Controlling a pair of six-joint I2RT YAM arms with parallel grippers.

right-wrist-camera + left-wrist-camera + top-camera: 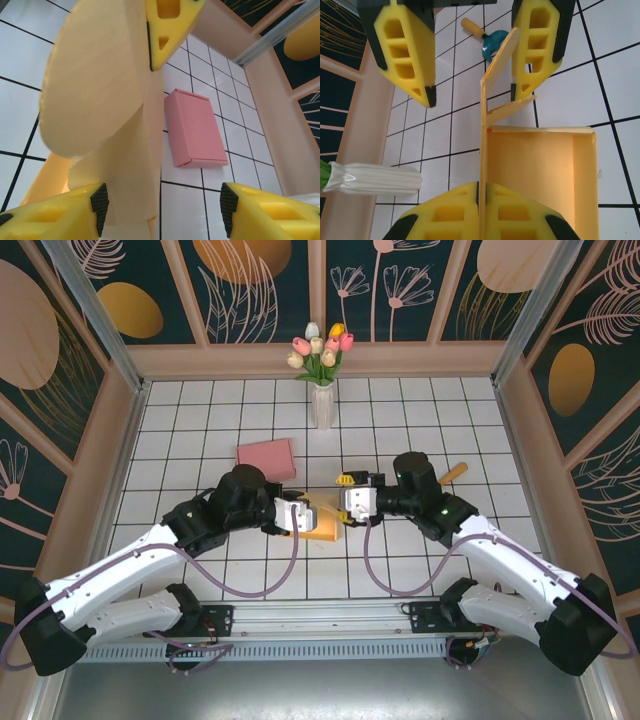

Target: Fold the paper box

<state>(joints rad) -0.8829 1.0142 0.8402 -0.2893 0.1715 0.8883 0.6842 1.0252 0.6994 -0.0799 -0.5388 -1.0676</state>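
Left tool pinches yellow box; right tool straddles its flap.

Yellow paper box; open; flaps upright

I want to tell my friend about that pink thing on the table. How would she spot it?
Start at the white vase of tulips at the far side of the tiled table. Just nearer and to its left lies the pink box, flat and closed. Unlike the open yellow box between the arms, nothing touches it.
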